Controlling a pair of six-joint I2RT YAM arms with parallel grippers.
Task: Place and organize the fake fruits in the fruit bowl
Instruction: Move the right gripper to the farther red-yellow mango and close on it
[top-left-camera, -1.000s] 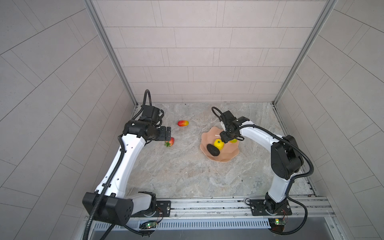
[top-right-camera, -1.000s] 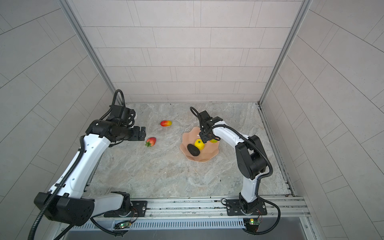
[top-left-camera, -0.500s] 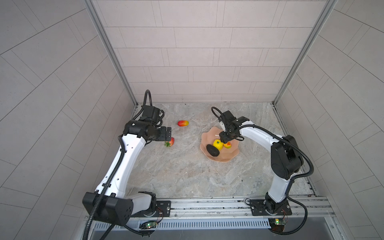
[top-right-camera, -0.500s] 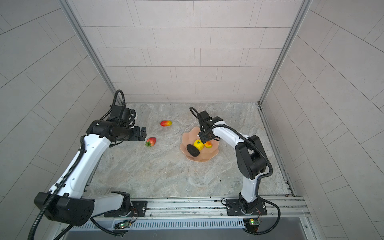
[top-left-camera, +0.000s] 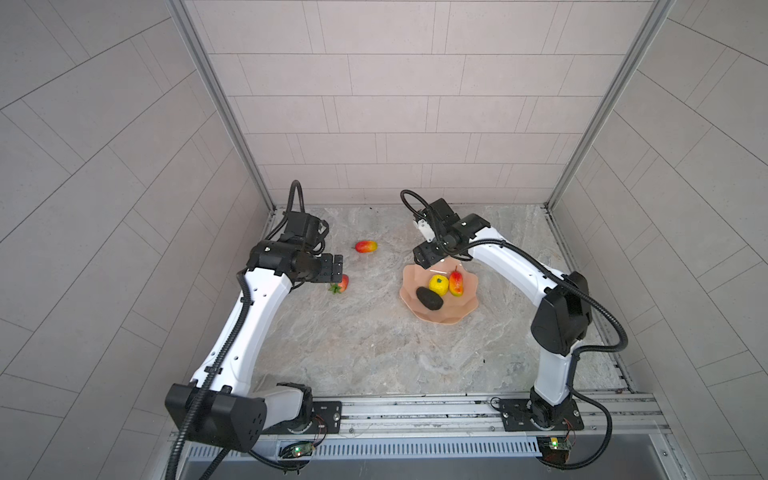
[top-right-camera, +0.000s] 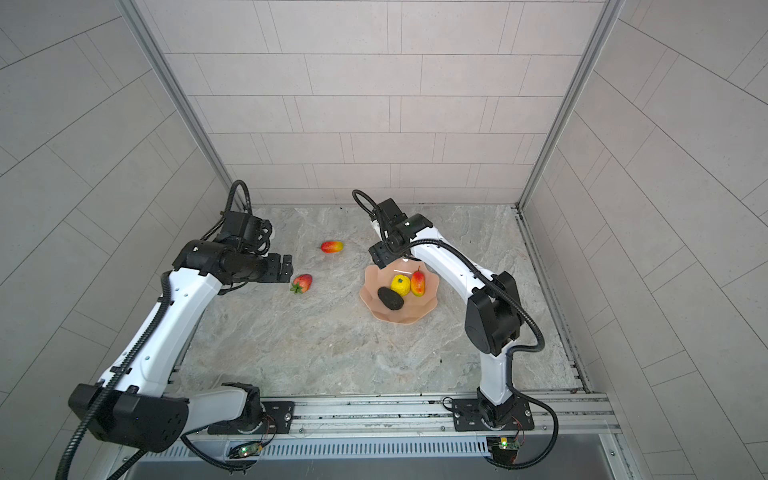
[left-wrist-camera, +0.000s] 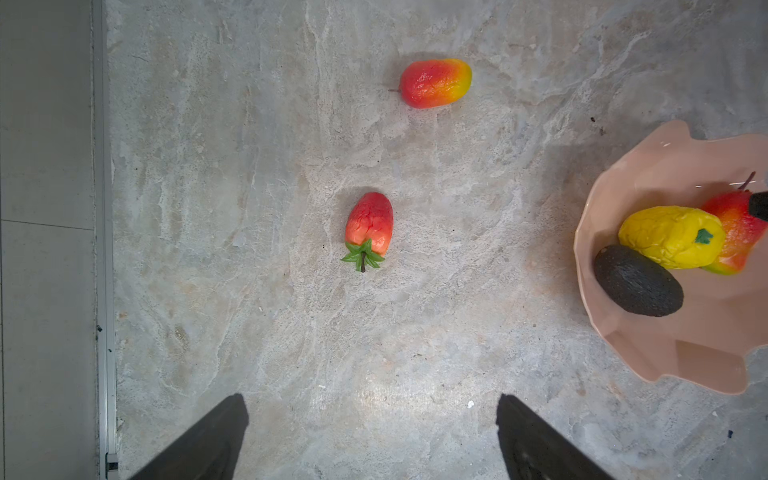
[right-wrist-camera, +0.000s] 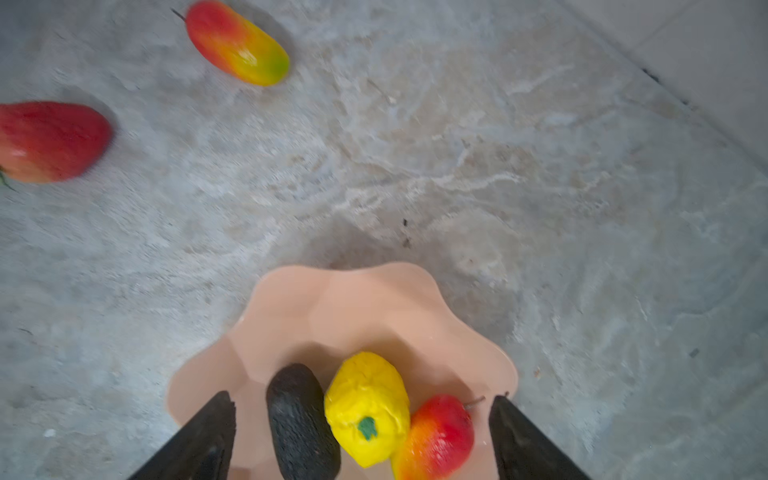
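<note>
The salmon-pink fruit bowl (top-left-camera: 455, 309) (top-right-camera: 409, 313) holds a dark avocado (top-left-camera: 429, 298), a yellow citrus (top-left-camera: 439, 284) and a red-yellow mango (top-left-camera: 456, 282), all touching. My right gripper (top-left-camera: 428, 255) (right-wrist-camera: 361, 411) hangs open above the bowl's far rim, holding nothing. In the right wrist view its fingers frame the three fruits below. A second mango (top-left-camera: 366, 247) (left-wrist-camera: 435, 83) and a strawberry (top-left-camera: 341, 284) (left-wrist-camera: 369, 224) lie on the table left of the bowl. My left gripper (top-left-camera: 337, 270) (left-wrist-camera: 372, 415) is open and empty, just left of the strawberry.
The marble tabletop (top-left-camera: 357, 340) is walled by tiled panels at the back and both sides. A metal rail (top-left-camera: 415, 411) with both arm bases runs along the front edge.
My right gripper opened and let go of the mango, which now lies in the bowl beside the citrus. It then drew back toward the far rim. The left arm barely moved.
</note>
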